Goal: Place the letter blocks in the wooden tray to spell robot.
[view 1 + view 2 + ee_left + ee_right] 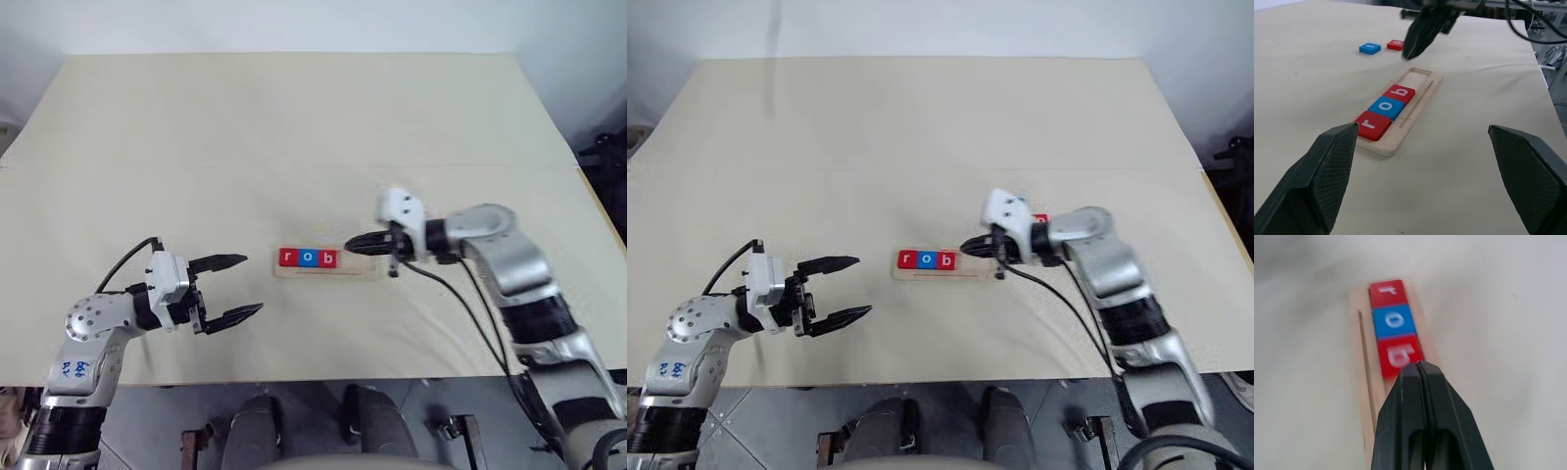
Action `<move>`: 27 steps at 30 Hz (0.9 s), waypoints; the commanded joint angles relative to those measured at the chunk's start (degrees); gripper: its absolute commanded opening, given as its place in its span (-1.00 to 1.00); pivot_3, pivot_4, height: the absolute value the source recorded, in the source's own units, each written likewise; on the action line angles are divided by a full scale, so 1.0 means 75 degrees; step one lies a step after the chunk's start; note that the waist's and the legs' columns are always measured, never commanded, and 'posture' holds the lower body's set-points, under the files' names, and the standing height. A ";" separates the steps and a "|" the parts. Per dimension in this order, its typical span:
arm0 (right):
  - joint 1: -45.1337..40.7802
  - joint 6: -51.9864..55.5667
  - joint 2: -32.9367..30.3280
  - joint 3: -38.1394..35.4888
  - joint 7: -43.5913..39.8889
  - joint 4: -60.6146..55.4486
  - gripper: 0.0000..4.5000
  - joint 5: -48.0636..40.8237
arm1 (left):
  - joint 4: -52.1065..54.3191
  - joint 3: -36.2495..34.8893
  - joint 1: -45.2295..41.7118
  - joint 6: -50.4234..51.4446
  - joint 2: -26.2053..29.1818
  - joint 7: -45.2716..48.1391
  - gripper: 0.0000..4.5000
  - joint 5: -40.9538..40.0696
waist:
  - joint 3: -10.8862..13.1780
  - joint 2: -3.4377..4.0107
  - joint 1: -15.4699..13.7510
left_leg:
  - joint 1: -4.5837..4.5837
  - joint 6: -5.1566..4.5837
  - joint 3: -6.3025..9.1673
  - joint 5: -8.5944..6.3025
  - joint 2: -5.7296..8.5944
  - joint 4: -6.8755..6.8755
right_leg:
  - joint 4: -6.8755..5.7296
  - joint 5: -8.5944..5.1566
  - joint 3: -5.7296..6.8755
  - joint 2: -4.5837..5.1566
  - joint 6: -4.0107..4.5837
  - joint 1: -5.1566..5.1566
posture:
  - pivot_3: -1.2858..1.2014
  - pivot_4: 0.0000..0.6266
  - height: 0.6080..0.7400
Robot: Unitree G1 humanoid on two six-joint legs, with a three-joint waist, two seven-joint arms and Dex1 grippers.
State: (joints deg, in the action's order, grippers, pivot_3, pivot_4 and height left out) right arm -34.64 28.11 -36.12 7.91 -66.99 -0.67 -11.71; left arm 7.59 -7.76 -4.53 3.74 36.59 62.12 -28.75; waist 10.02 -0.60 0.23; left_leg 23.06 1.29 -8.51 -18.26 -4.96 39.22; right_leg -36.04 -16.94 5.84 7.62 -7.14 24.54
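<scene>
Nearest the bench's (294, 137) front edge, the left gripper (233, 288) hovers with its jaws wide apart and empty. Mid-bench lies the pale wooden tray (359, 273), a narrow strip with a shallow slot holding flat glossy tiles r (287, 258), o (308, 258), b (328, 258). The right gripper (351, 246) hangs over its vacant end, jaws pressed together on nothing. Three letters look seated, so the next move calls for fetching the blue tile (1369, 48) and red tile (1396, 44) lying loose farther off.

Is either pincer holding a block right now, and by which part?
Neither. The right pincer is shut with nothing between its fingers, above the wooden tray; the left pincer is open and empty.
</scene>
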 commanded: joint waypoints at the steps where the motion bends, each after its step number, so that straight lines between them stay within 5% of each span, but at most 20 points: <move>1: 0.0993 -0.0069 -0.0522 -0.1191 0.0135 -0.0627 -0.82 -0.0577 | -0.0240 -0.0049 -0.0195 -0.0163 0.0020 0.0192 1.00 -0.0010 | -0.0001 -0.0001 -0.0029 | 0.0000 0.0000 0.0004 0.0000 0.0000 -0.0001 | 0.0001 0.0000 0.0003 -0.0001 0.0000 -0.0001 | 0.03 -0.52 1.00; 13: 0.4956 -0.1465 -0.0035 -0.4349 0.1628 -0.1536 0.92 -0.1494 | -0.0730 0.0093 -0.0784 -0.0158 -0.0002 0.0347 1.00 0.0104 | -0.0003 -0.0003 -0.0034 | -0.0018 0.0000 -0.0001 0.0000 0.0000 0.0000 | -0.0002 0.0001 -0.0004 -0.0004 0.0003 -0.0012 | 0.03 -0.52 1.00; 20: 0.4670 -0.1693 -0.0013 -0.4091 0.2188 -0.1258 0.98 -0.1452 | -0.0799 0.0156 -0.1075 -0.0064 0.0001 0.0307 1.00 0.0157 | -0.0004 -0.0003 0.0019 | -0.0044 0.0000 -0.0006 0.0001 0.0001 -0.0004 | 0.0001 0.0000 -0.0014 -0.0005 0.0006 -0.0021 | 0.03 -0.52 1.00; 27: 0.2112 0.0376 -0.0315 -0.2767 0.3235 -0.0620 0.98 -0.1035 | -0.0726 0.0235 -0.1283 0.0055 -0.0123 0.0118 1.00 0.0151 | -0.0004 -0.0002 0.0007 | -0.0054 -0.0001 -0.0016 0.0001 0.0001 -0.0004 | -0.0005 0.0000 -0.0026 -0.0004 0.0007 -0.0025 | 0.03 -0.52 1.00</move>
State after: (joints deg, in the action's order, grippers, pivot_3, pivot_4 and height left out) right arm -16.50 27.62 -37.44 -14.15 -44.87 -5.89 -20.44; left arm 1.31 -5.46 -13.59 3.89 36.03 63.77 -27.15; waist 10.00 -0.62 0.28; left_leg 22.66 1.29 -8.62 -18.26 -4.95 39.19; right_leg -36.08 -16.94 5.65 7.59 -7.09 24.36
